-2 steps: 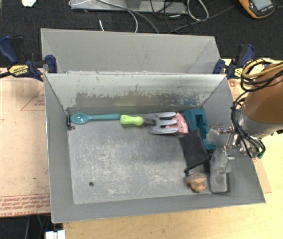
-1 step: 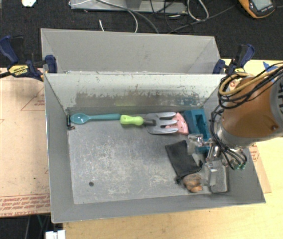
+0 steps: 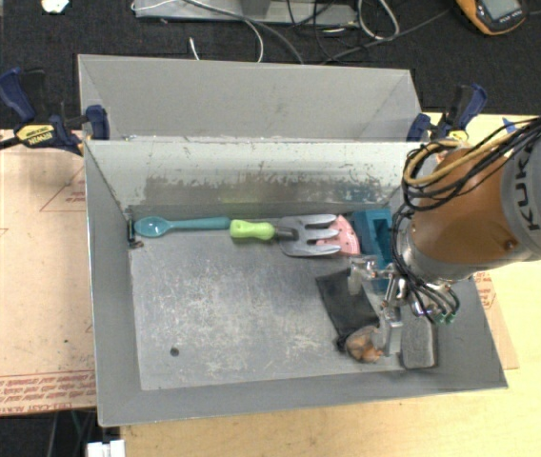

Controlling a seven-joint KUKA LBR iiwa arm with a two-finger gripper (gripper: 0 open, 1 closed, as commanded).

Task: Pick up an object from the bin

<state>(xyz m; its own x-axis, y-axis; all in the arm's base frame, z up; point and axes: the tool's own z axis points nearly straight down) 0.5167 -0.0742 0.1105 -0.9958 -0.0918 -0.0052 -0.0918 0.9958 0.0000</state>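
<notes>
Cannot tell whether open or clenched on the gripper [image 3: 388, 336], at five o'clock in the bin [image 3: 232, 331], just beside a small brown lump [image 3: 364, 348] at its nine o'clock, dark flat scrap [image 3: 345, 303] towards eleven: probably best to centre over the lump before closing.

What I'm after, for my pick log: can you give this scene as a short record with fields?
container: grey metal bin
gripper position: gripper low in the near right corner
nearest things: small brown lump just left of it; dark flat piece beside that
along far wall: teal spoon, green-handled slotted tool, pink thing, teal box
held thing: cannot tell
floor left of the dark piece: bare metal
</notes>
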